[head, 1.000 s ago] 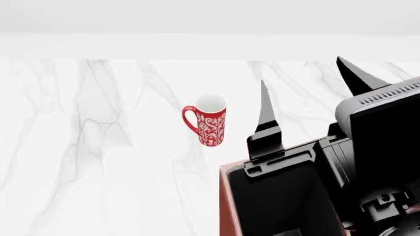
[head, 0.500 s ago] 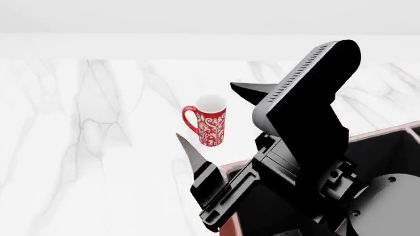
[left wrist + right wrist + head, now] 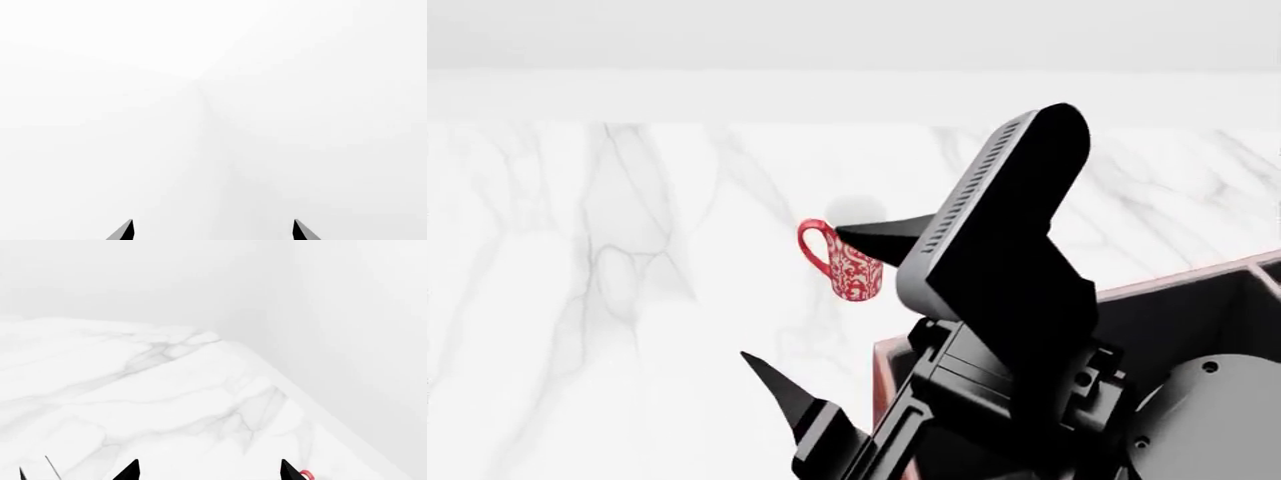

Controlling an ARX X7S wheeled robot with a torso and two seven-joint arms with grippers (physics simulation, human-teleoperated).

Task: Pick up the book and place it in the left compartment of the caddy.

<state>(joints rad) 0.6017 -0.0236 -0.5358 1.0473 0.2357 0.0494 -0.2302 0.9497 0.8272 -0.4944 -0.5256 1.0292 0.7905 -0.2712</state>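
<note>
On my left wrist feed the left gripper (image 3: 212, 231) shows only its two dark fingertips (image 3: 125, 231), set well apart with nothing between them, against a blank white background.

From the head camera, the left of the view is bare white marble table (image 3: 587, 300); near the middle stands the red patterned mug (image 3: 851, 272), upright with its handle toward the left, its rim and right side covered by one finger of the right gripper (image 3: 791, 292); that gripper's fingers are spread wide, one tip over the mug and the other lower and nearer to me, above the tabletop, holding nothing; the right wrist feed agrees, with two black tips (image 3: 131, 471) apart over the marble and a sliver of red at the frame edge beside one of them.

Further right, the black right arm (image 3: 1001, 260) fills much of the view; behind and beneath it sits the caddy (image 3: 1190, 276), reddish-brown with a pale rim and black inside, at the lower right; the arm hides most of its interior, so I cannot tell its compartments apart; the book appears in none of my feeds, so I cannot say where it lies.
</note>
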